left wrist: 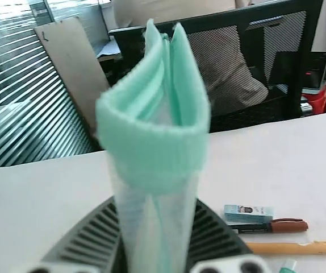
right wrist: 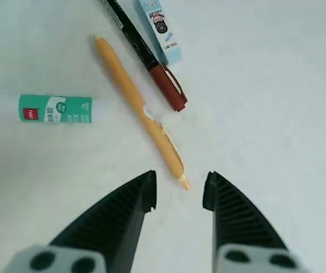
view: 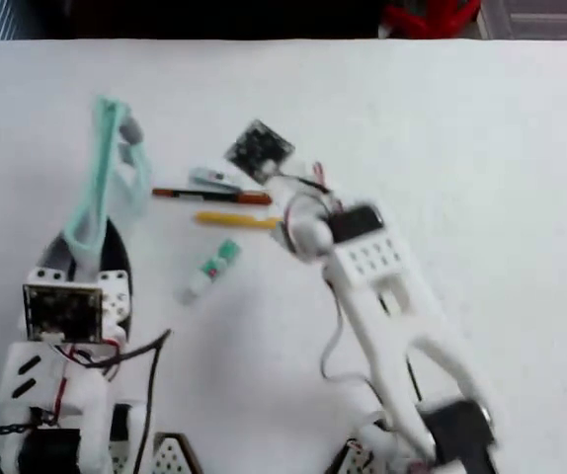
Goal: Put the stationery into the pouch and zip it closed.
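My left gripper (left wrist: 154, 239) is shut on a mint green pouch (left wrist: 154, 148) and holds it upright, its open mouth away from the jaws. From above, the pouch (view: 106, 173) stands at the left of the table. A yellow pen (right wrist: 137, 108), a black pen with a brown cap (right wrist: 146, 57), a green-labelled glue stick (right wrist: 44, 108) and a small blue box (right wrist: 160, 28) lie on the table. My right gripper (right wrist: 179, 190) is open just above the yellow pen's tip. In the high view it (view: 282, 222) sits at the yellow pen's (view: 232, 219) right end.
The white table (view: 481, 148) has free room to the right and at the back. The left arm's base and cables (view: 116, 360) take up the front left corner. A chair and a cardboard sheet (left wrist: 72, 62) stand beyond the table.
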{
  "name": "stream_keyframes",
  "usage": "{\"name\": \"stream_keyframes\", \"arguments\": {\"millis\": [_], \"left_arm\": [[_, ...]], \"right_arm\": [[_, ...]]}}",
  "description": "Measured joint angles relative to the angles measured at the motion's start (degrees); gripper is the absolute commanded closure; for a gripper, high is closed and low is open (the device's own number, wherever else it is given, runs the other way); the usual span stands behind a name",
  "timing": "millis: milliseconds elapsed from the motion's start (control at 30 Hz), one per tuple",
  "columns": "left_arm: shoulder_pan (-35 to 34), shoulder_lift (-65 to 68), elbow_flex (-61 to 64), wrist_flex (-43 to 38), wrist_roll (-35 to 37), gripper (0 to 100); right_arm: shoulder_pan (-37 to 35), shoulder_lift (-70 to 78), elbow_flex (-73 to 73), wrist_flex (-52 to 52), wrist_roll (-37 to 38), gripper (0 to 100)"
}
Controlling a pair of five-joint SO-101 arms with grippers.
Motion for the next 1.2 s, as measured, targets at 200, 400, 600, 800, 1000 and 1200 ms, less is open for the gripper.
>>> {"name": "stream_keyframes", "arguments": {"millis": [200,400,600,800,1000,1200], "left_arm": [[-5.4,-0.1,3.1,0.0,0.1,98],[-7.6,0.0,6.4,0.0,0.1,98],[-7.6,0.0,6.9,0.0,0.2,98],[-7.6,0.0,6.9,0.0,0.2,98],[-7.6,0.0,6.9,1.7,0.2,98],[-7.6,0.0,6.9,1.8,0.2,98]], "right_arm": [[-2.2,19.3,-14.8,3.3,5.8,85.1],[-4.6,30.7,-28.5,17.0,12.8,73.0],[-5.1,37.3,-37.3,21.7,14.6,71.9],[-5.2,42.7,-40.3,22.2,14.8,71.9],[-4.7,46.5,-43.4,22.2,14.8,78.6],[-2.6,51.6,-46.6,22.2,14.8,78.6]]}}
